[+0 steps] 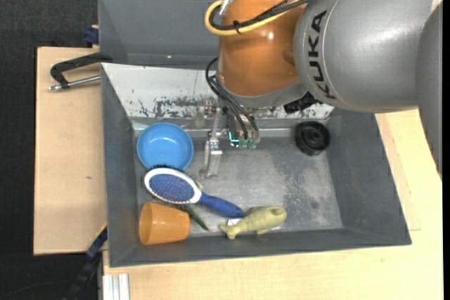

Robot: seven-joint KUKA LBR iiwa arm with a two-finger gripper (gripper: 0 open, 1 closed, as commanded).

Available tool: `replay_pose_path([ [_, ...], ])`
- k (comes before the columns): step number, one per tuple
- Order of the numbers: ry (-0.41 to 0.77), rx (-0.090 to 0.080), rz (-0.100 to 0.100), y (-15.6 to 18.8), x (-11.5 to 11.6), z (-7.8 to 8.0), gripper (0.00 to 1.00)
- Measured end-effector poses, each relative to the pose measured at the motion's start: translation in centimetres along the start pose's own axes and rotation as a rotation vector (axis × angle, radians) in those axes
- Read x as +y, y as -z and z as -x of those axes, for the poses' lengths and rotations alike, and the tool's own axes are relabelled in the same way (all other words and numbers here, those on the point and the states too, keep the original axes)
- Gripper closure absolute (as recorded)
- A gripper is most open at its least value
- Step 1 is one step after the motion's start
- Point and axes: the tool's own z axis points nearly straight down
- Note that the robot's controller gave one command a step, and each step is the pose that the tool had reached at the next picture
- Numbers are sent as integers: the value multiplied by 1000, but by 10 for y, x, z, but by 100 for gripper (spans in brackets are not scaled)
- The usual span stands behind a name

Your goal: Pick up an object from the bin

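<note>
My gripper (226, 151) hangs under the orange cover, over the bare floor near the middle back of the bin. Its fingers (211, 157) stand apart and open, with nothing between them. A round blue bowl (164, 146) lies just left of the left finger, opening upward. Below the gripper lies a blue oval hairbrush (173, 187) with a white rim, its blue handle pointing right. A black round wheel-like thing (311, 137) sits to the right, against the back wall.
An orange cup (163, 223) lies on its side in the front left corner. A pale yellow fish-shaped toy (256, 220) lies along the front wall. The arm and its orange cover hide the back middle of the bin.
</note>
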Motion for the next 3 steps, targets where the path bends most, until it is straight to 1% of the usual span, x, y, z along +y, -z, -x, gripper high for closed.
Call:
replay_pose_path([
  [1, -82, -12, 1, -127, 13, -52, 0],
  [2, -85, -19, 3, -123, 12, -49, 100],
  [3, 437, -20, 1, 95, 47, -27, 100],
])
